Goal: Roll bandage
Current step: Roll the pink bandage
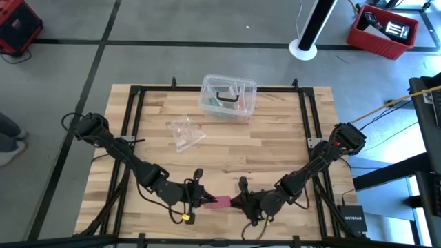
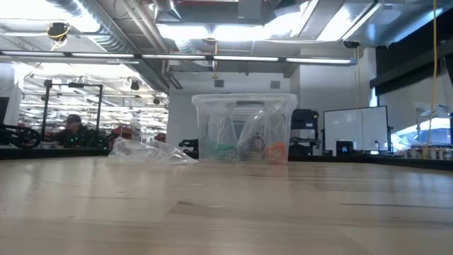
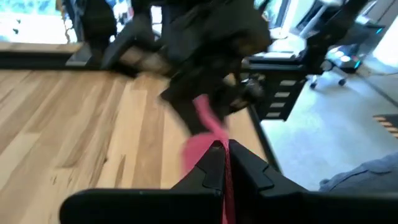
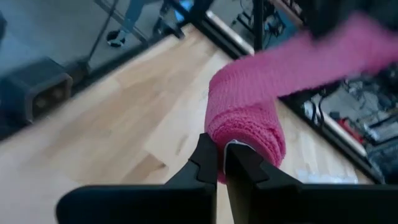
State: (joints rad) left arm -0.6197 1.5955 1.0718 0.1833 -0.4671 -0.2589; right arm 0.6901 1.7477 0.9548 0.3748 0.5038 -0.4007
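Observation:
The bandage (image 1: 221, 202) is pinkish-red, partly wound into a stubby roll (image 4: 245, 118) with a flat strip (image 4: 323, 53) running off it. It hangs between my two grippers near the table's near edge. My left gripper (image 1: 204, 200) is shut on the strip and my right gripper (image 1: 238, 202) is shut on the roll. The two grippers face each other at close range. The low view shows neither gripper nor the bandage. My left gripper pinches the flat strip (image 3: 225, 177) between its two fingers, coming nearly level from the table's left. The strip runs on past the fingertips (image 3: 214, 155) toward the roll in the other gripper. My right gripper pinches the roll at its near end (image 4: 239, 144) between its two fingers, coming nearly level from the table's right. The roll stands out beyond the fingertips, clear of the table. The strip leaves its top and stretches away toward the left gripper.
A clear plastic box (image 1: 229, 96) with small items stands at the table's far middle. A crumpled clear wrapper (image 1: 185, 132) lies in front of it, to the left. A black frame rail (image 1: 303, 117) runs around the tabletop. Bare wood lies between these and the grippers.

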